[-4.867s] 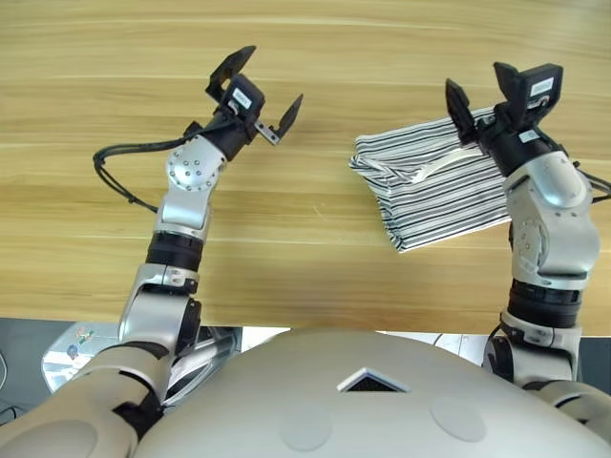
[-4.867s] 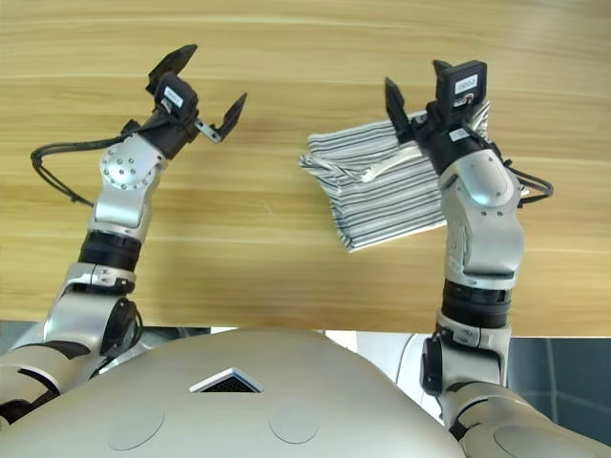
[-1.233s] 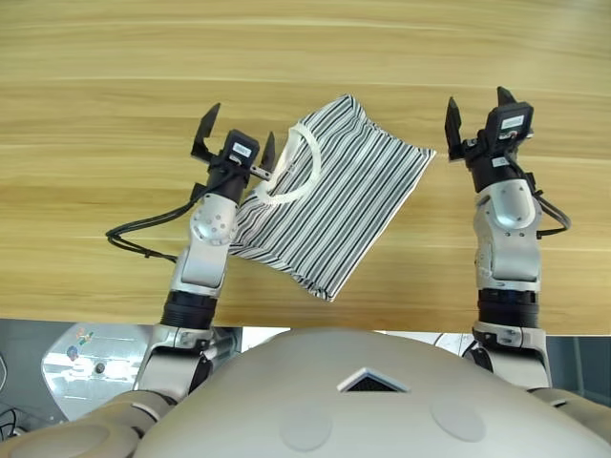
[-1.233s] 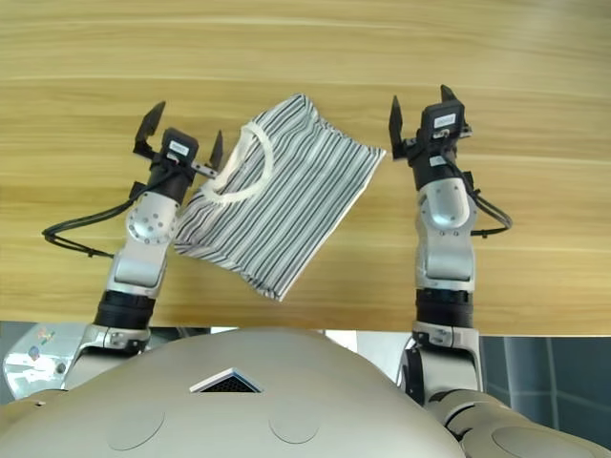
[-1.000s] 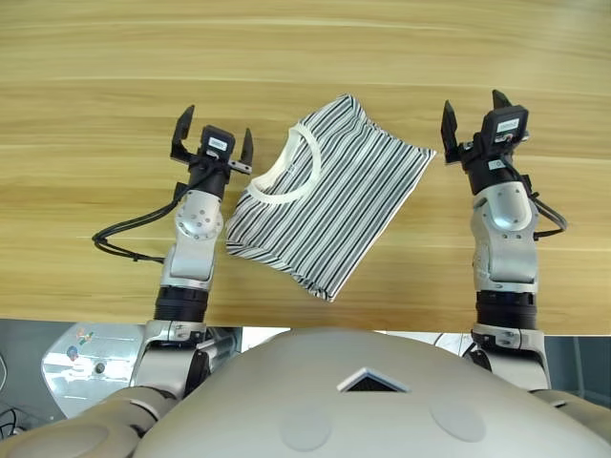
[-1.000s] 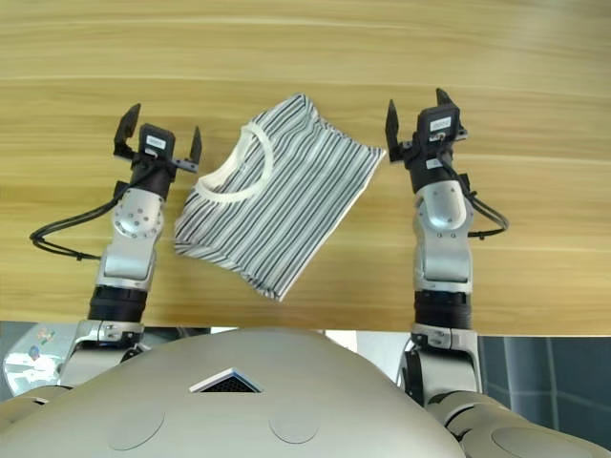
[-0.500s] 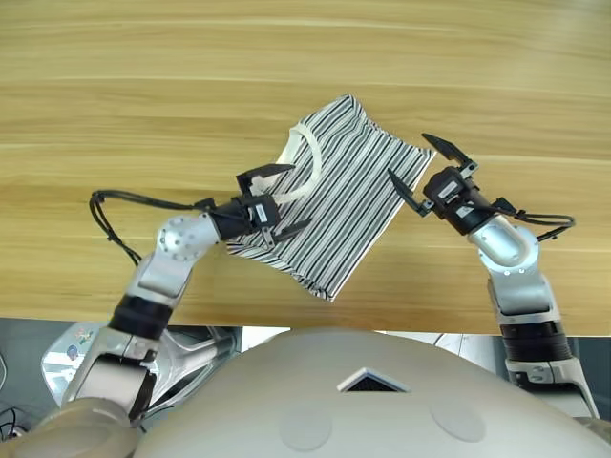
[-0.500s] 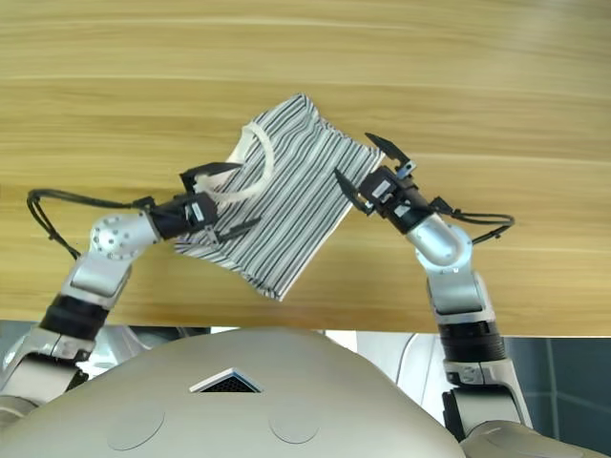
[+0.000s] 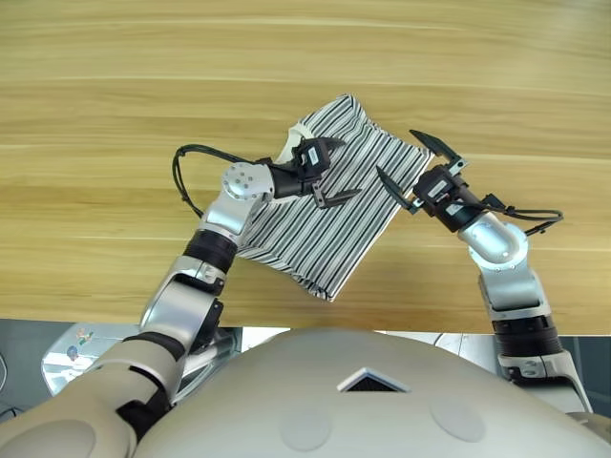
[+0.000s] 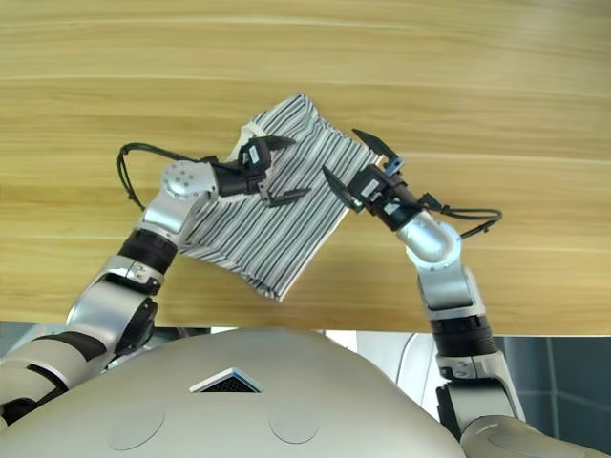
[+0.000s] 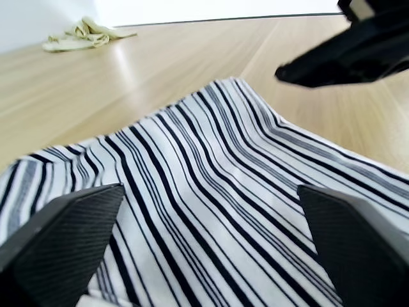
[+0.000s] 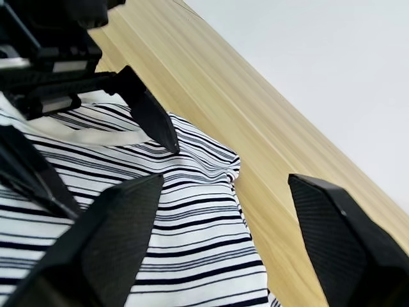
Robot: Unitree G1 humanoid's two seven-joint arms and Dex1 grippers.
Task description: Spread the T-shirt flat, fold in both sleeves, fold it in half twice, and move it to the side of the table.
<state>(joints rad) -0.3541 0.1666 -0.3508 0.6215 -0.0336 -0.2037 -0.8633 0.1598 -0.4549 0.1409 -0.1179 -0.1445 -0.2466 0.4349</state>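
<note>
T-shirt [image 9: 325, 229], folded into a striped oblong, is lying flat near the middle of the wooden surface [image 9: 115, 114], toward its near edge. Its long axis is running on a slant: the far end is pointing away and to the robot's right, the near end back toward the robot and to its left. The white collar [image 9: 291, 143] is showing along the left long side, up by the far end, and the stripes are running along the length.

The left tool [image 9: 346, 168] is hanging over the shirt's far half, just beside the collar. Its two fingers [image 11: 61, 236] are spreading wide with striped cloth below them and nothing gripped; whether they are touching the fabric I cannot tell. The right tool [image 9: 395, 153] is hanging at the shirt's far right corner, facing the left one, also gaping wide and holding nothing. The two tools are sitting near each other but apart. Far off on the surface a pale crumpled cloth [image 11: 86, 35] is lying.

Against half a second ago, the left tool is swinging in from the shirt's near left edge, past the collar, to the far half. The right tool is edging slightly farther in. The shirt is keeping the same spot and slant.
</note>
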